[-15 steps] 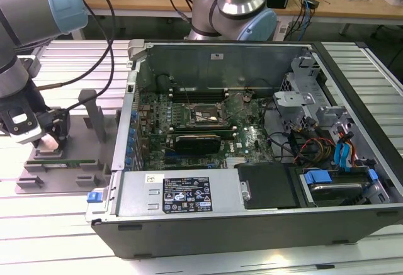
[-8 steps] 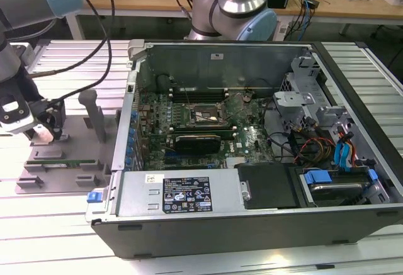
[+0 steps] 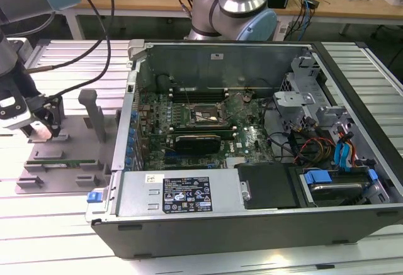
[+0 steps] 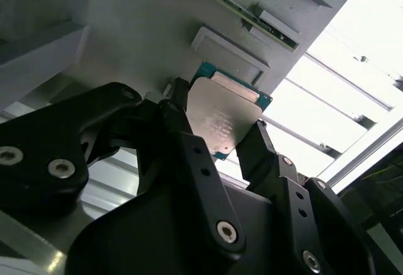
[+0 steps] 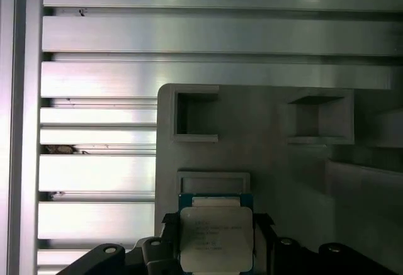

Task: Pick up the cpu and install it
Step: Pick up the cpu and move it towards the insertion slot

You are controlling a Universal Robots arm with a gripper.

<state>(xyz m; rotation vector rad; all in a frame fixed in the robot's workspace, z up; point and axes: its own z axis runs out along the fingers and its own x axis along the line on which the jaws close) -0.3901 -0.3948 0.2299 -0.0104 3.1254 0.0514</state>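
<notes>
Gripping the cpu (image 4: 225, 112) by two side edges, the end effector (image 4: 220, 121) is closed on it, just over the grey tray (image 5: 271, 162) on the bench (image 5: 94, 42). Cpu looks light, thin, stiff & easy to hurt: edges only. Some nearby slots (image 5: 195, 114) are empty. PC case (image 3: 252, 193) lies open w/ board (image 3: 245, 143) inside.

Tray (image 3: 75, 138) beside case (image 3: 252, 224)
The tray lies to the exterior view's left of the case; over it, the gripper (image 4: 219, 130) clasps the cpu (image 4: 221, 106).
</notes>
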